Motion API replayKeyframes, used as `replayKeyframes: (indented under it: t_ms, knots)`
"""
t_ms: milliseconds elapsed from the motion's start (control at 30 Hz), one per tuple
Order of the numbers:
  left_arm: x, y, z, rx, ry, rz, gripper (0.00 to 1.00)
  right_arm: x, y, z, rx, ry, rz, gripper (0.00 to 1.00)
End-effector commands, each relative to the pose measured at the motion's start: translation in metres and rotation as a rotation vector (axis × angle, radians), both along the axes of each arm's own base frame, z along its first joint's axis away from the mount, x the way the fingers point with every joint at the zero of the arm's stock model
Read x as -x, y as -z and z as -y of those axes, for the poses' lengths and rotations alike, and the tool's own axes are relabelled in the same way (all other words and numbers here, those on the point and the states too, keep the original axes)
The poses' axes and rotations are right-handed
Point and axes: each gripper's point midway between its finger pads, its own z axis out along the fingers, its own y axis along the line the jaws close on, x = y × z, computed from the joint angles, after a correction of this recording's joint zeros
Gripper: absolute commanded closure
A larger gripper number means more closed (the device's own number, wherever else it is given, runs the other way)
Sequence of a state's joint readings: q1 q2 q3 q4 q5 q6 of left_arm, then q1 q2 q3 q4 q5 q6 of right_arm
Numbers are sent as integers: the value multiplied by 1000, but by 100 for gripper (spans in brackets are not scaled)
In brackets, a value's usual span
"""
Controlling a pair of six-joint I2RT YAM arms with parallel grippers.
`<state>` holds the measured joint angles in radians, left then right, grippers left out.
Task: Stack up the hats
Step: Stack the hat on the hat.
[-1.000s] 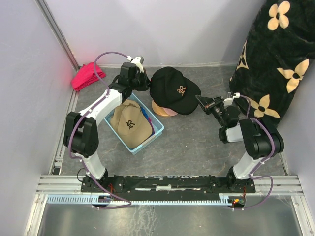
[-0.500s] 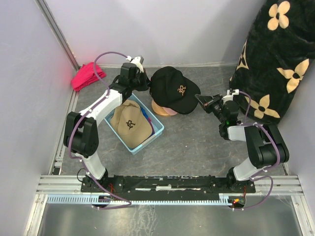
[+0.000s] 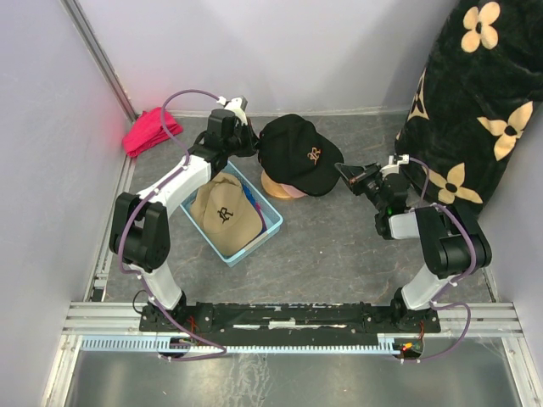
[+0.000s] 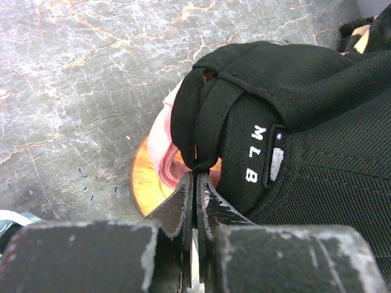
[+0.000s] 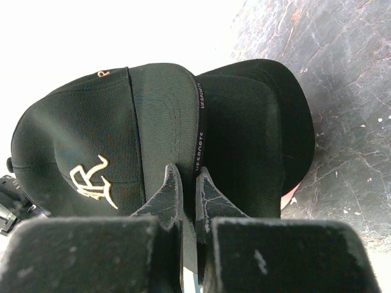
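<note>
A black hat (image 3: 297,153) with a gold logo rests on a pink hat (image 3: 293,192) over a round wooden stand (image 4: 143,186). My left gripper (image 3: 253,142) is shut on the black hat's (image 4: 293,116) rear strap, its tips (image 4: 195,173) pinching the fabric loop. My right gripper (image 3: 342,171) is shut on the brim; the right wrist view shows its tips (image 5: 186,175) clamping the brim's (image 5: 165,122) edge, with a second black brim (image 5: 250,134) below. A tan hat (image 3: 224,217) lies in the blue basket (image 3: 273,227), over blue and magenta hats (image 3: 254,203).
A red-pink cloth bundle (image 3: 151,130) lies in the far left corner. A black blanket with cream flowers (image 3: 475,110) fills the right side. Walls close the back and left. Grey floor (image 3: 331,246) lies between the basket and the right arm.
The right arm's wrist has shifted slightly toward the far side, nudging the black hat's brim a little left. The left arm holds still.
</note>
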<state>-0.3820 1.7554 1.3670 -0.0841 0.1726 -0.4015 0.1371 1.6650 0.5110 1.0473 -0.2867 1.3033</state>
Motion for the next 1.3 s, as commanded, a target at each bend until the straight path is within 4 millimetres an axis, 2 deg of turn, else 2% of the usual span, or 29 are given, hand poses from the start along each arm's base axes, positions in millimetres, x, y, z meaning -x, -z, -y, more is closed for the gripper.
replayKeyframes:
  t_ms: [0,500,1267]
  knots:
    - [11,35,-2,-36,-14,-93,97,34,130,26,245,56,-386,98]
    - [10,14,-6,-20,-45,-50,97,45,157,30,296,44,-451,98]
    - [10,46,-7,-50,-49,-108,97,58,188,25,325,5,-524,98]
